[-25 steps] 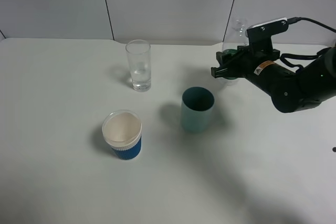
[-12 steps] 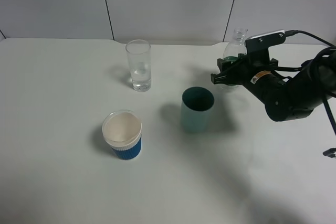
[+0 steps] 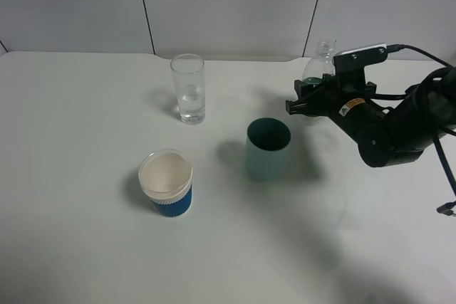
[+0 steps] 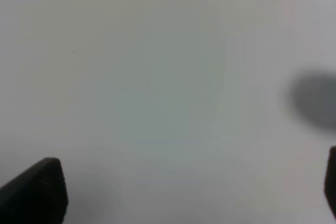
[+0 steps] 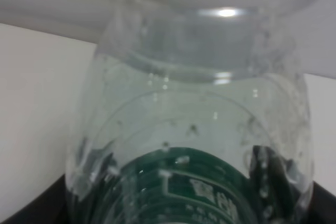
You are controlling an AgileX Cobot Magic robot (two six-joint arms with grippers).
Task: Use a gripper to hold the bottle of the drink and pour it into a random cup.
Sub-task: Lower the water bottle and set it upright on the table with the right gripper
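Left: blue cup [image 3: 166, 184], white rim. Rear centre-left: glass [image 3: 188, 89], upright. Centre: teal cup [image 3: 268, 149]. Right rear: right gripper [image 3: 308, 100] pinching bottle [image 3: 318, 67], green label, upright, behind teal cup. Left gripper [image 4: 184, 192]: jaws spread, holding nothing, over bare table [image 4: 157, 77].

The black right gripper [image 3: 308, 100] hides the lower body of the small clear green-labelled plastic bottle [image 3: 320, 62]; the left wrist view is blurred.

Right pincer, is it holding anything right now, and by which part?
Yes. The right pincer is shut on the bottle, gripping its body at the green label, with the neck standing clear above. The left pincer holds nothing.
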